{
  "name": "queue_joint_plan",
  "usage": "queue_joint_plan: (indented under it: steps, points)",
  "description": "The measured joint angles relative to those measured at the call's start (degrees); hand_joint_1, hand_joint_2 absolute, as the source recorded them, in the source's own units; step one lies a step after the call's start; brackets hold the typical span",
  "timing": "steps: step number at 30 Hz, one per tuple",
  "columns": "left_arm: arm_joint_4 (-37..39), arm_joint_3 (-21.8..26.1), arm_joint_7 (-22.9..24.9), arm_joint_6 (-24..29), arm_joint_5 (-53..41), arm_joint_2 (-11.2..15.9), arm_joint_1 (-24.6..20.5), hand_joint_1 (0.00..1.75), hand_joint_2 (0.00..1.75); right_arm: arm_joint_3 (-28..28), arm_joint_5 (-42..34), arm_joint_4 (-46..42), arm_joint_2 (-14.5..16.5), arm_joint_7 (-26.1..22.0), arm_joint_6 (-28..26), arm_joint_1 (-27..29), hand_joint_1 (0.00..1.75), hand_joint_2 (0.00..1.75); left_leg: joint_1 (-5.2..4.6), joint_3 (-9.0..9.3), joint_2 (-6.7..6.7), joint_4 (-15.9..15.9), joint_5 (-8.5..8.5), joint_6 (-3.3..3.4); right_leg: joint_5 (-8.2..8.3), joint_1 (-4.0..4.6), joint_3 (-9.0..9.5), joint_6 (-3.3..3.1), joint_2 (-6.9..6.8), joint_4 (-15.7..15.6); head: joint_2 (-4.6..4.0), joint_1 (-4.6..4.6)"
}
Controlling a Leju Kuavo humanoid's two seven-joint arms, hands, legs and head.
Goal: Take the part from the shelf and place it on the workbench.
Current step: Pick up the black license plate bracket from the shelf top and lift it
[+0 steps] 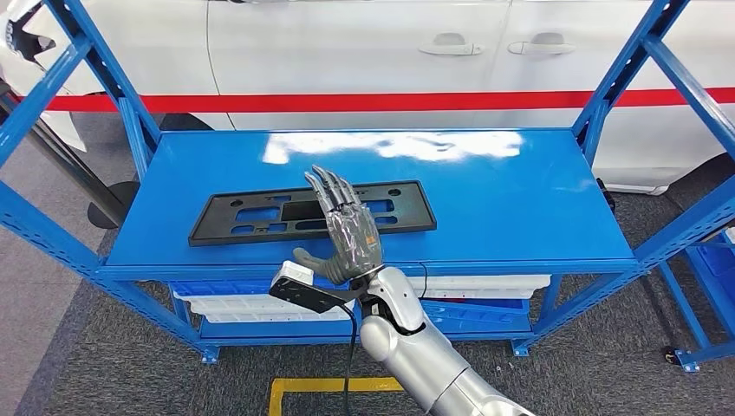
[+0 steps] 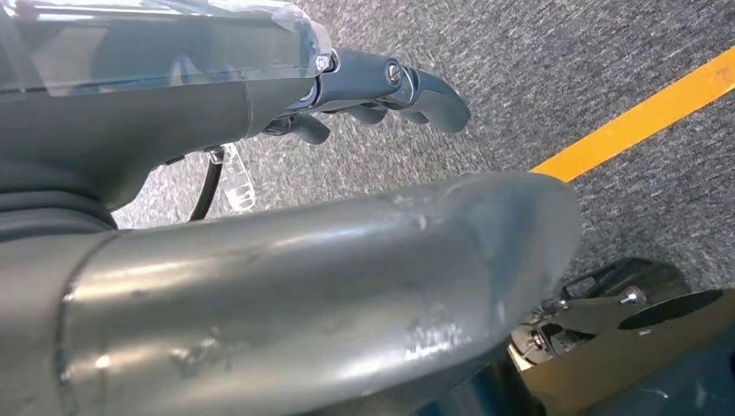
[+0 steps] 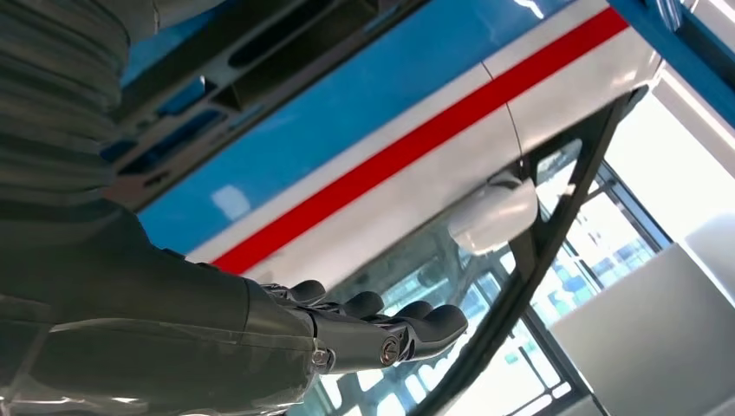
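At the far left, blue shelf posts [image 1: 52, 82] rise beside the blue surface [image 1: 485, 199], which is the top level of a metal shelf. On the left half of this surface lies the part, a flat black plastic plate holder [image 1: 251, 217] with many cut-out openings. It lies lengthwise, parallel to the near edge, and nothing holds it.

Just right of the middle of the holder, the right hand [image 1: 345, 227] is raised above the near edge of the surface. Its fingers [image 1: 328, 186] are stretched out, slightly apart, and point to the far side; the thumb [image 1: 305, 258] sticks out to the left. The hand is empty, and I cannot tell whether its fingers touch the holder. In the right wrist view the same hand [image 3: 347, 334] shows straight fingers with nothing between them.

In the left wrist view, the left hand [image 2: 373, 91] hangs over grey carpet [image 2: 555, 69] with a yellow floor line [image 2: 641, 117]; its fingers are stretched out, and nothing is seen in them.

Under the surface, white and blue bins [image 1: 472, 290] sit on the lower shelf. Behind the shelf, a white car [image 1: 364, 52] with a red stripe [image 1: 390, 101] stands. At the far right are more blue posts [image 1: 620, 78].
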Motion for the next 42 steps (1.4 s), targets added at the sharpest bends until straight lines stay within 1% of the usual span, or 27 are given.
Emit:
queue_joint_plan:
  steps: [5, 10, 28, 33, 37, 42]
  points:
    - [0.0, 0.4, -0.2, -0.3, 1.2, 0.1, 0.1, 0.00, 0.00, 0.3, -2.3, 5.0, 1.2, -1.6, -0.4, -0.2, 0.00, 1.75, 0.00, -0.01, 0.00, 0.0, 0.00, 0.00, 0.00, 0.00, -0.01, 0.00, 0.00, 0.0, 0.00, 0.01]
    - [0.0, 0.9, 0.0, -0.3, 1.2, 0.1, 0.2, 0.00, 0.00, 0.4, -2.7, 7.3, 1.9, -1.8, -0.4, -0.3, 0.00, 1.75, 0.00, -0.02, 0.00, 0.0, 0.00, 0.00, 0.00, -0.01, -0.02, 0.00, 0.00, 0.0, 0.00, 0.01]
    - [0.0, 1.0, 0.0, -0.3, 1.2, 0.1, 0.2, 0.00, 0.00, 0.4, -2.7, 10.3, 2.7, -1.6, -0.3, -0.5, 0.00, 1.75, 0.00, -0.02, 0.00, 0.0, 0.00, 0.00, 0.00, 0.00, -0.02, 0.00, 0.00, 0.0, 0.00, 0.01]
    - [0.0, 1.0, 0.0, -0.4, 1.2, 0.1, 0.1, 0.00, 0.00, 1.2, -2.7, 11.6, 3.4, -1.4, 0.6, -0.8, 0.00, 1.75, 0.00, -0.02, 0.00, 0.0, 0.00, 0.00, 0.00, 0.00, -0.03, 0.00, 0.01, 0.0, 0.00, 0.00]
    - [0.0, 1.1, -0.2, -0.9, 1.5, 0.1, 0.1, 0.00, 0.00, 1.6, -3.8, 13.1, 4.2, -2.0, 0.0, -1.2, 0.00, 1.75, 0.00, -0.02, 0.00, 0.0, 0.00, 0.00, 0.00, 0.00, -0.03, 0.00, 0.00, 0.0, 0.00, 0.01]
    - [0.0, 1.5, -0.3, -1.6, 1.8, 0.1, 0.2, 0.00, 0.00, 1.7, -4.4, 13.9, 4.3, -2.4, -0.3, -1.6, 0.00, 1.75, 0.00, -0.02, 0.00, 0.0, 0.00, 0.00, 0.00, -0.01, -0.03, 0.00, 0.01, 0.0, -0.01, 0.01]
